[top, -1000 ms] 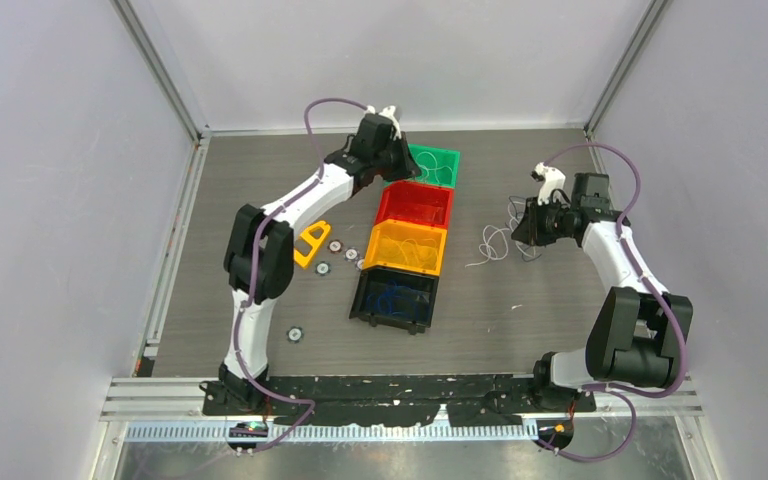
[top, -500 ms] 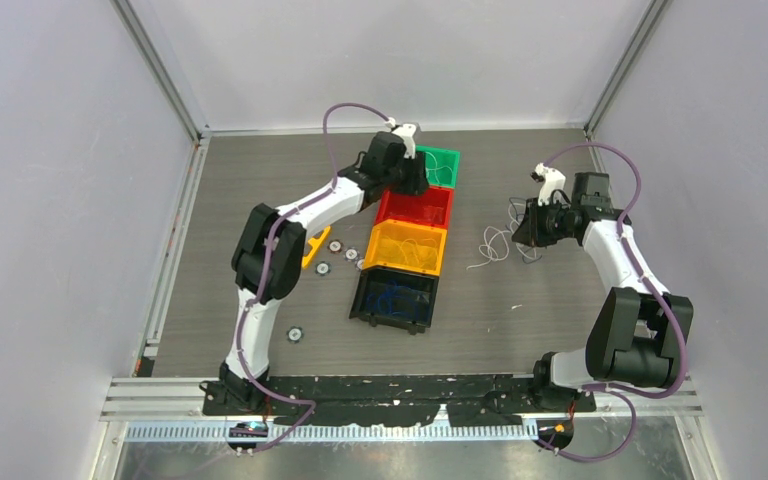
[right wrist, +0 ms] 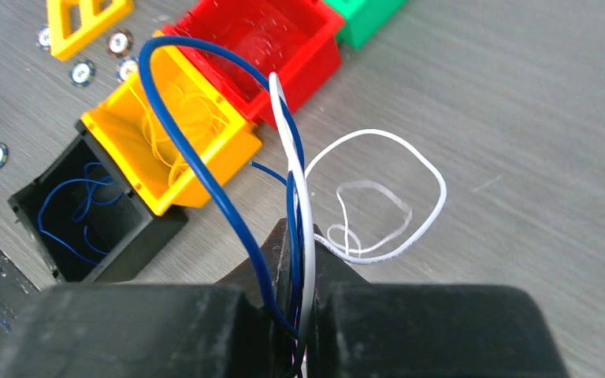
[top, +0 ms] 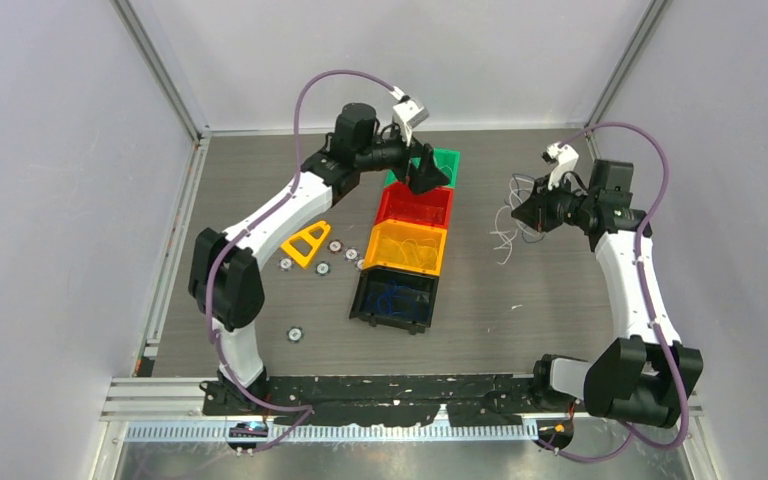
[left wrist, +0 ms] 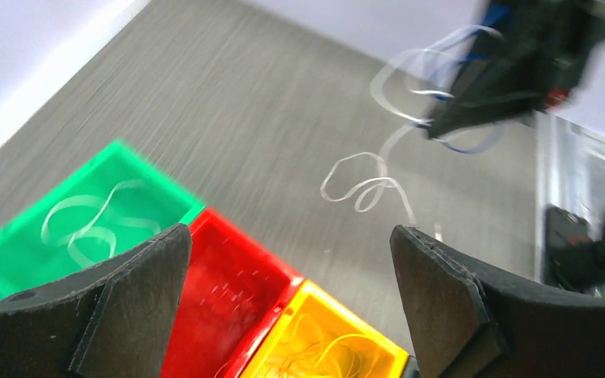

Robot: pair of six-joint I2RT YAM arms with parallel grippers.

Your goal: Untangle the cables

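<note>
My right gripper [top: 522, 212] is shut on the cables [top: 508, 222], a small tangle held up off the table with white loops dangling below it. In the right wrist view a blue loop [right wrist: 197, 157] and a white strand [right wrist: 298, 181] run straight into the closed gripper [right wrist: 299, 244], and a white loop [right wrist: 433, 189] hangs beyond it. My left gripper [top: 423, 172] stands wide open with nothing in it, above the green bin [top: 450, 155] and red bin [top: 413, 223]. From the left wrist, its fingers [left wrist: 126, 307] frame both bins. A white strand [left wrist: 87, 220] lies in the green bin [left wrist: 157, 175].
Four bins stand in a row: green, red, yellow [top: 403, 268] holding yellow strands, and black [top: 392, 318] holding blue strands. A yellow triangular piece [top: 307, 242] and small round discs [top: 335, 246] lie to their left. Grey walls enclose the table.
My left gripper went from shut to wide open and swung right, over the green and red bins. The right arm lifted the tangle off the table and shifted toward the back.
</note>
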